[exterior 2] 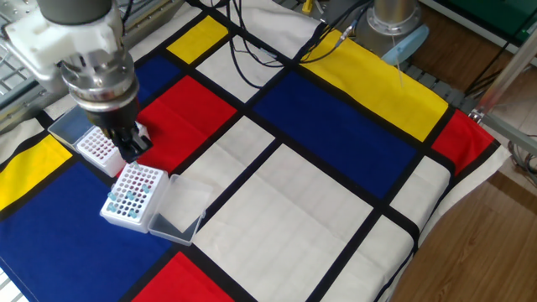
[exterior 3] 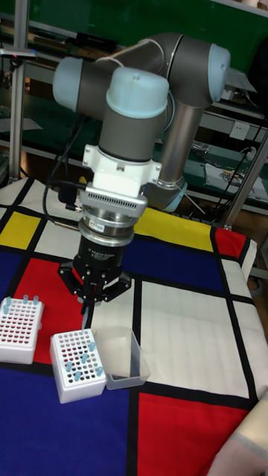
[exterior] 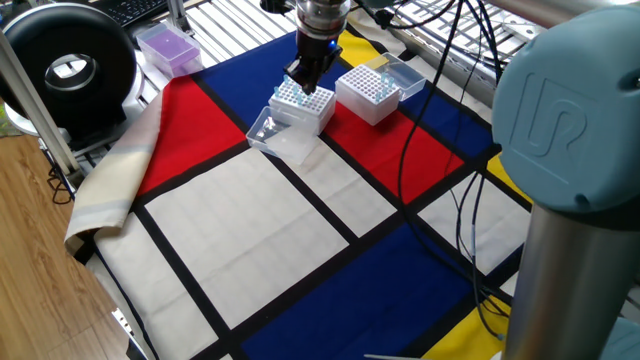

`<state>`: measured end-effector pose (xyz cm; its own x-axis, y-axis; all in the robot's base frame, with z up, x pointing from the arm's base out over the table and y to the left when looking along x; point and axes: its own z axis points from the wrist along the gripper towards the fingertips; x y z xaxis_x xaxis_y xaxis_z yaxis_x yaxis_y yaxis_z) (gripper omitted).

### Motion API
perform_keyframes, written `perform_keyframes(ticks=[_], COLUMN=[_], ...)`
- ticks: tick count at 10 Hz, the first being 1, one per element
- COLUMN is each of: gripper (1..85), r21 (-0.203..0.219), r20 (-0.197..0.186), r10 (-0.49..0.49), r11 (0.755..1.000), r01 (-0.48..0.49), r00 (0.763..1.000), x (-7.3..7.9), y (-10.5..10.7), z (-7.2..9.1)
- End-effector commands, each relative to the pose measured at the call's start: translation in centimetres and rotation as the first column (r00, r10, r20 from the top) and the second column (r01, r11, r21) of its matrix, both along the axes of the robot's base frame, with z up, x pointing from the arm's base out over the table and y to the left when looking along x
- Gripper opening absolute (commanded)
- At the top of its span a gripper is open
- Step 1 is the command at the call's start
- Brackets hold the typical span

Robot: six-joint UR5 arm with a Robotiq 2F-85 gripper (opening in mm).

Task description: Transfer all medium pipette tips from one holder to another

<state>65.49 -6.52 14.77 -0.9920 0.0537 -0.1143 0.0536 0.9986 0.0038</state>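
Several pale-blue medium pipette tips [exterior 3: 78, 362] stand in a white perforated holder [exterior 2: 132, 195] [exterior: 303, 103]. A second white holder [exterior 3: 20, 327] [exterior 2: 99, 149] [exterior: 368, 92] sits beside it with a few tips [exterior 3: 24, 300] along its far edge. My gripper [exterior 3: 88, 306] [exterior 2: 131, 151] [exterior: 303, 76] hangs just above the first holder. Its fingers are pressed together on a thin pale tip that points down in the tall fixed view.
A clear plastic lid [exterior 3: 123, 358] [exterior 2: 178, 214] lies open against the near holder. A purple box [exterior: 168, 47] sits at the cloth's far corner, and a black round device [exterior: 65, 65] stands beside it. Cables [exterior 2: 252, 59] trail over the coloured cloth.
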Motion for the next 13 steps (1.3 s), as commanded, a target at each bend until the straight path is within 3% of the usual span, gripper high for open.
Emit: perform_keyframes(ticks=[1, 3, 7, 11, 13], gripper=[1.7, 1.7, 1.7, 1.7, 1.7], r21=[-0.007, -0.046, -0.042, -0.075, -0.063], r20=[-0.020, -0.031, -0.022, -0.016, -0.039], r10=[0.028, 0.069, 0.120, 0.115, 0.083], r11=[1.000, 0.996, 0.992, 0.990, 0.994], r01=[-0.028, -0.070, -0.121, -0.116, -0.086], r00=[0.999, 0.997, 0.993, 0.993, 0.996], x=[-0.6, -1.1, -2.9, -4.1, -4.5], y=[-2.0, -5.0, -10.3, -13.8, -13.9], z=[1.7, 2.4, 0.5, -0.7, -1.2])
